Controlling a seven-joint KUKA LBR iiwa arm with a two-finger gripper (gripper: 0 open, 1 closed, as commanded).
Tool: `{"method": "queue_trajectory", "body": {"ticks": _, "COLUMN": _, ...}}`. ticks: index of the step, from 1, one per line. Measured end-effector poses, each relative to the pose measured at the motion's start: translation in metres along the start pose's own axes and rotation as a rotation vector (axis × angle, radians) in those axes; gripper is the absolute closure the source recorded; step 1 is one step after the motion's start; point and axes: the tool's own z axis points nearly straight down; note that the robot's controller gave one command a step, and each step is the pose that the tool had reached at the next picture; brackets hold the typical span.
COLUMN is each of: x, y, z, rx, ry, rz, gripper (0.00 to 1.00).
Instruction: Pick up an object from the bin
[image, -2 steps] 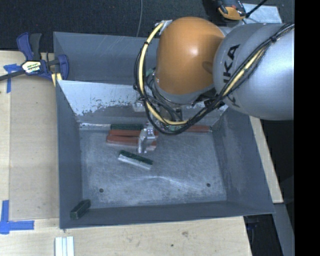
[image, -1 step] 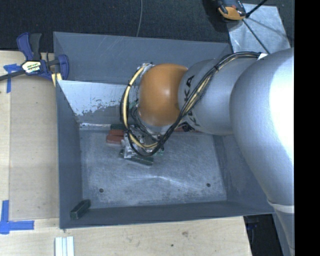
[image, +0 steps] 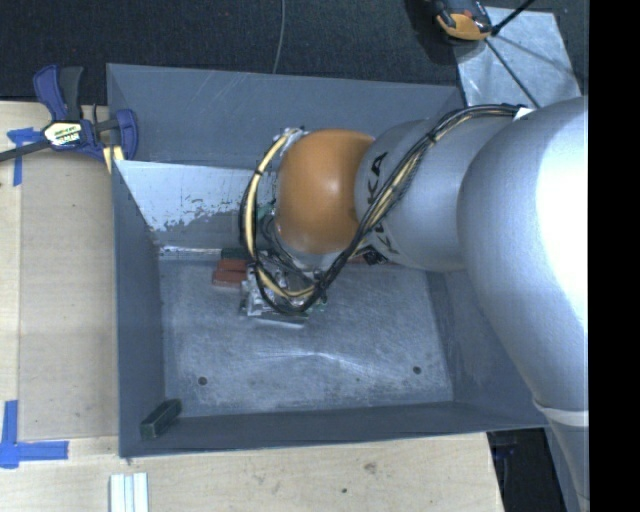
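My gripper (image: 268, 305) is low over the bin floor near the back wall, left of centre, mostly hidden under the wrist's orange dome and cables. A small brown-red block (image: 231, 272) lies on the floor just to its left, partly covered by the gripper. A small dark green block (image: 160, 418) lies in the front left corner of the bin, far from the gripper.
The arm reaches in from the right and covers the bin's right back part. The floor in front of the gripper is bare grey metal.
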Motion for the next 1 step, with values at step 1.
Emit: {"method": "queue_trajectory", "body": {"ticks": 1, "x": -0.0102, "y": 0.0028, "z": -0.1825, "rx": 0.003, "ry": 0.009, "rz": -0.011, "gripper": 1.0}}
